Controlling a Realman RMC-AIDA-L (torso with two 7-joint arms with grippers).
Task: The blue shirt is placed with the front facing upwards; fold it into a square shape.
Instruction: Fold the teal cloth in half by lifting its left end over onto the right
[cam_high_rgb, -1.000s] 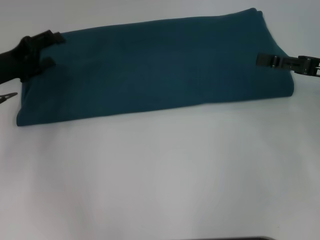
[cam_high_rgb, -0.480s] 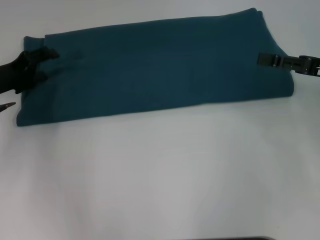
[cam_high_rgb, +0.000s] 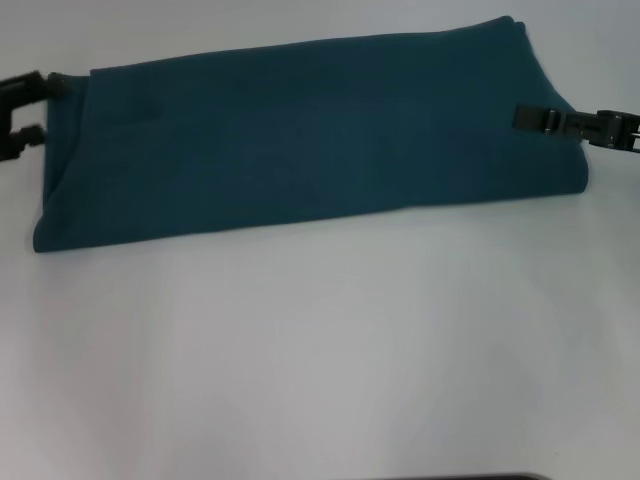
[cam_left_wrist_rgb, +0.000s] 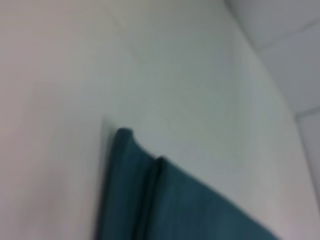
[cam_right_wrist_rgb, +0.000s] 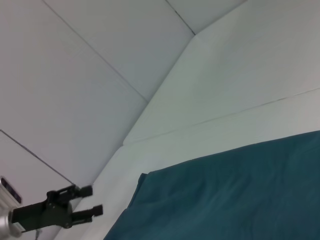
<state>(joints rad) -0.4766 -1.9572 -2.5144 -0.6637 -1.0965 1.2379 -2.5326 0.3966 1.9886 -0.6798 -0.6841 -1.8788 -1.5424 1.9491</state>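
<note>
So the white table (cam_high_rgb: 320, 360) takes up most of the head view, and the blue shirt (cam_high_rgb: 310, 135) lies flat across its far part as a long folded band, plain side up, no lettering showing. It's a strip, not a square yet.

The right gripper (cam_high_rgb: 530, 119) sits over the shirt's right end, low on the cloth. Honestly can't tell if its fingers are spread, but they're not pinching anything. The left gripper (cam_high_rgb: 25, 110) is just off the shirt's left end, fingers apart with nothing between them, not touching the fabric.

What could go wrong: if only the right end gets lifted and carried over, the free left end could drag or the stacked layers could slide apart, leaving a crooked fold.

The left wrist view shows the shirt's (cam_left_wrist_rgb: 150, 200) layered edge as two stepped folds, which the head view shows too. The right wrist view catches the left gripper (cam_right_wrist_rgb: 87, 200) side-on beyond the shirt's (cam_right_wrist_rgb: 235, 190) corner.
</note>
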